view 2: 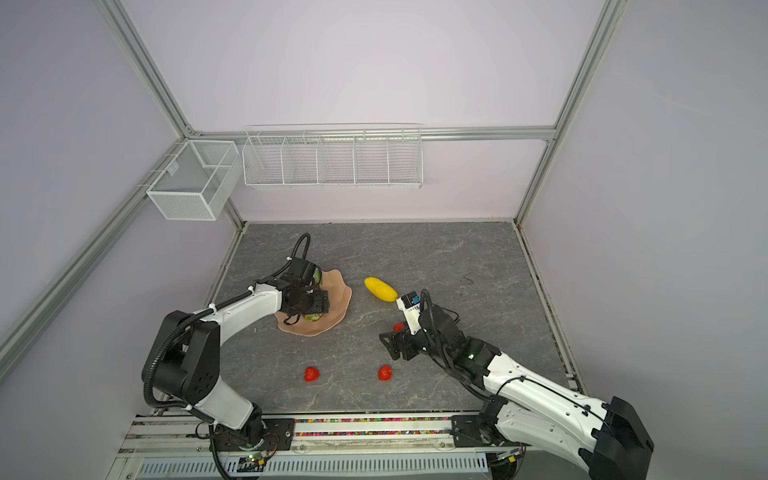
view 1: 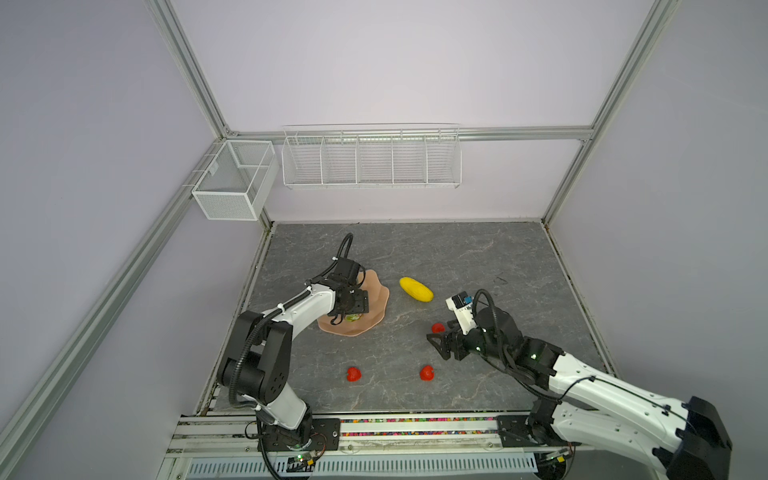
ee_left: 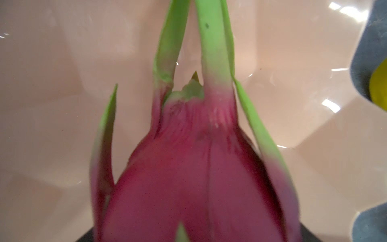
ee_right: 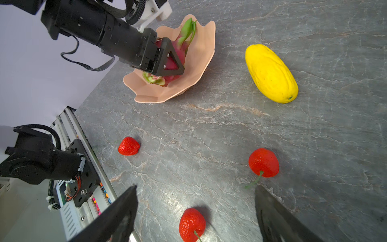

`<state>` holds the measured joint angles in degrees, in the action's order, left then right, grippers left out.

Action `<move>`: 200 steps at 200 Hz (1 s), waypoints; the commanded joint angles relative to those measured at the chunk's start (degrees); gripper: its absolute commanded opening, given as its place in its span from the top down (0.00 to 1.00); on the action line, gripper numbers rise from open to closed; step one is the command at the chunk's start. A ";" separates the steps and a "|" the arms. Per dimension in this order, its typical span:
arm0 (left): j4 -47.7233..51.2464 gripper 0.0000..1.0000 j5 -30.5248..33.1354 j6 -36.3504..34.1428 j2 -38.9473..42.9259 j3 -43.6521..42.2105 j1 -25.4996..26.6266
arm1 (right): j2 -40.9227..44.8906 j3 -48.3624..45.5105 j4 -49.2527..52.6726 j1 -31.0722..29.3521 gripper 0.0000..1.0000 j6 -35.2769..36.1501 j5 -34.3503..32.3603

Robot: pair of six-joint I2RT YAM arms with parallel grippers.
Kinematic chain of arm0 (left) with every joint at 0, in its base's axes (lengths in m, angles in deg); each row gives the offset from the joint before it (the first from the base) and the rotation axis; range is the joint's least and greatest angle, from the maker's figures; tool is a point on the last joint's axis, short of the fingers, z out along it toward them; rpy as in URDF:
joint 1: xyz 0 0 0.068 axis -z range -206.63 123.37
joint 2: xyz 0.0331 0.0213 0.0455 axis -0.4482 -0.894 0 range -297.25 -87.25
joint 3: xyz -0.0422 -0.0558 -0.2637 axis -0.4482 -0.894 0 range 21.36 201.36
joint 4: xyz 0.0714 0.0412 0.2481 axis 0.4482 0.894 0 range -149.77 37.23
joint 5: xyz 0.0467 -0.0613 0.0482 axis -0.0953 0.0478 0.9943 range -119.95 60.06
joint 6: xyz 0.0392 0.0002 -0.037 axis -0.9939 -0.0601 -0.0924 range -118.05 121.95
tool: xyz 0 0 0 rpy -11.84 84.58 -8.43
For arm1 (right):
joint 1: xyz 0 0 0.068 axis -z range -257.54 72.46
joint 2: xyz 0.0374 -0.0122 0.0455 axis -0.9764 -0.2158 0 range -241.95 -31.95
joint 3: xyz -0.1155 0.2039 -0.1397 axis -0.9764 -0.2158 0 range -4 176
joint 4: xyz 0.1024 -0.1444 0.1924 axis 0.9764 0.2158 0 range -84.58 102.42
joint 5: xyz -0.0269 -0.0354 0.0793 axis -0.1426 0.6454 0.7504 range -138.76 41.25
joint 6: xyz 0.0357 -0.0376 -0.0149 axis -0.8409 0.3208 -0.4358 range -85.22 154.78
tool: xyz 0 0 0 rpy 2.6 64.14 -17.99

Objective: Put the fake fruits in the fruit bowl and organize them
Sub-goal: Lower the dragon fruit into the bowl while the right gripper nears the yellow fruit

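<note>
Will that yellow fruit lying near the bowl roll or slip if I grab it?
The yellow fruit lies on its long, rounded side, so a nudge would likely roll it. Its ends taper, so a grip away from the middle might slide off.

Checked: left arm (view 1: 307,305) and right arm (view 1: 590,382), white shells, black joint housings. Black corrugated conduit (view 1: 240,365) along links, white zip ties (view 1: 279,308). Green status lights (view 1: 533,356) on right-side joints. White camera mount (view 1: 462,311) with blue part, right of centre. Black base plate (ee_right: 88,178), lower left: screw heads, orange wiring. On left gripper (ee_right: 174,59), upper centre: black triangular open-frame finger, two pale screws. On right gripper (ee_right: 195,189), bottom edge: plain matte black fingers.
</note>
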<state>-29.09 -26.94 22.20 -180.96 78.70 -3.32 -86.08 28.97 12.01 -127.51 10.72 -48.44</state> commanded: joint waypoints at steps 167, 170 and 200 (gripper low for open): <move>6.45 0.01 4.22 -1.57 5.24 5.81 0.46 | -9.28 8.26 6.12 7.59 0.11 4.43 -4.44; 6.93 0.01 4.40 -1.54 5.71 5.96 0.43 | -10.41 9.26 6.50 8.12 0.11 5.35 -4.64; 11.24 0.01 3.12 -1.60 12.62 7.08 1.26 | -22.86 18.43 7.80 11.15 0.11 16.78 -6.49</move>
<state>-23.28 -23.92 20.76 -174.29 83.36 -3.01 -101.03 40.95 17.71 -118.01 16.82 -52.59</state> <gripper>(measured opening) 0.991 0.890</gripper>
